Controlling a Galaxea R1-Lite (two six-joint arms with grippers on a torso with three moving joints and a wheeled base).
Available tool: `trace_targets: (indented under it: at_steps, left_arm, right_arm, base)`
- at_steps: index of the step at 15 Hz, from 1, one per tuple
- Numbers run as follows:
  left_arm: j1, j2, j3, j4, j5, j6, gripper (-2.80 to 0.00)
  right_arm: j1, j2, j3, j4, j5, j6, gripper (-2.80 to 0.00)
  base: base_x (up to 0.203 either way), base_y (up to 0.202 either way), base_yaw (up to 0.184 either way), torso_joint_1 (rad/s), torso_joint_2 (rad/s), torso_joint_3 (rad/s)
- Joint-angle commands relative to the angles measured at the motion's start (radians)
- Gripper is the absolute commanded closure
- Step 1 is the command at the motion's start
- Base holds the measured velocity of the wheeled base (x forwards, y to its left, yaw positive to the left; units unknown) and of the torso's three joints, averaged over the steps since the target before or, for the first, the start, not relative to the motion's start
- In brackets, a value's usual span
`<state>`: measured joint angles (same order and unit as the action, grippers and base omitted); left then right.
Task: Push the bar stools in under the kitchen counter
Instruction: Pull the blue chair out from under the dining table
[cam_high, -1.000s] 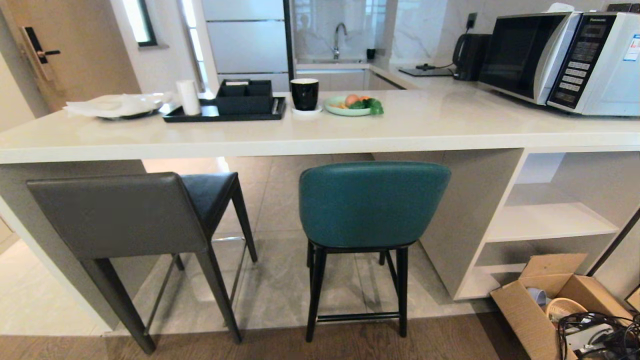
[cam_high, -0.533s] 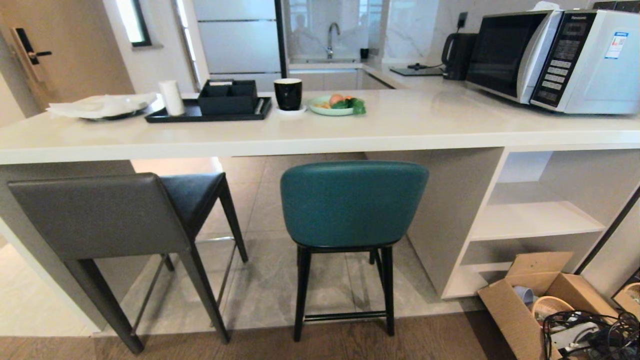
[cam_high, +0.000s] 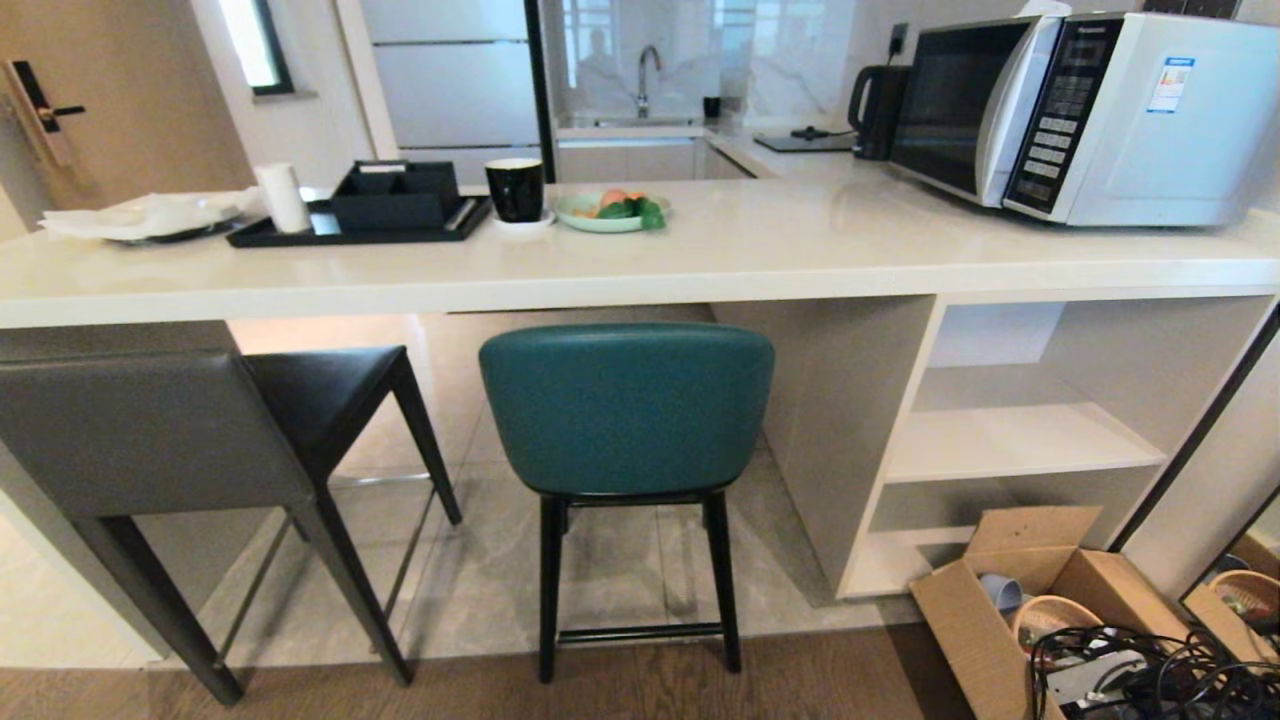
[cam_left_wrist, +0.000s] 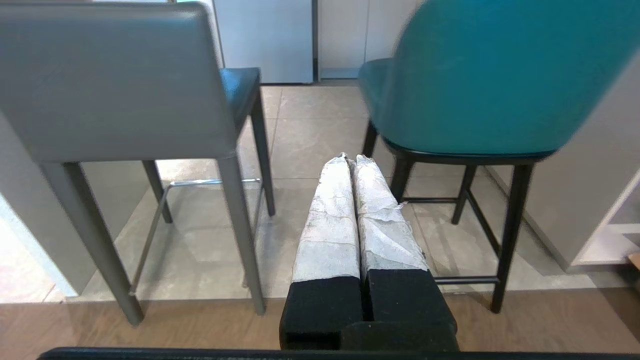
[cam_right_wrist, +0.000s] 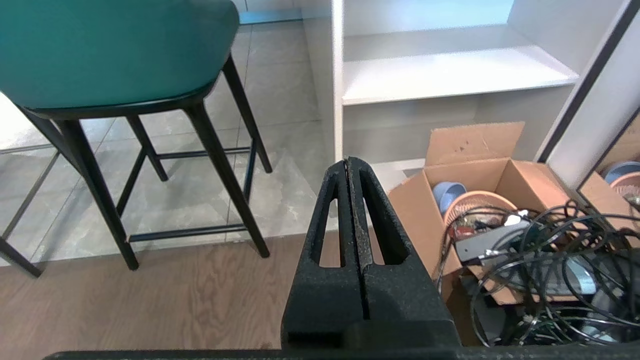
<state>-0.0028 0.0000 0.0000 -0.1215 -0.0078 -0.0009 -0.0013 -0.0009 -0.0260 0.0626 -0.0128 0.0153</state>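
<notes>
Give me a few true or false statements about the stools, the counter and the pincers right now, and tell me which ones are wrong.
1. The teal stool stands right of the grey stool. True.
2. The left pincer grips a stool leg. False: it is shut on nothing, clear of both stools.
3. A microwave sits on the kitchen counter. True.
4. The cardboard box sits on a shelf. False: it is on the floor.
5. The right pincer is shut. True.
</notes>
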Motion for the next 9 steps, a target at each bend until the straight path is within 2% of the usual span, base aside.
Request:
trace_targets:
  at_steps: [1, 9]
  left_arm:
    - [-0.001, 0.002, 0.040, -0.001, 0.000, -0.001, 0.00]
    - [0.000, 0.002, 0.040, -0.001, 0.000, -0.001, 0.00]
  right_arm:
    - [0.000, 0.001, 0.000, 0.000, 0.000, 0.000, 0.00]
    - [0.000, 0.001, 0.000, 0.000, 0.000, 0.002, 0.00]
  base:
    - [0.000, -0.107, 0.002, 0.007, 0.00, -0.002]
    - [0.000, 0.000, 0.000, 0.000, 0.00, 0.000]
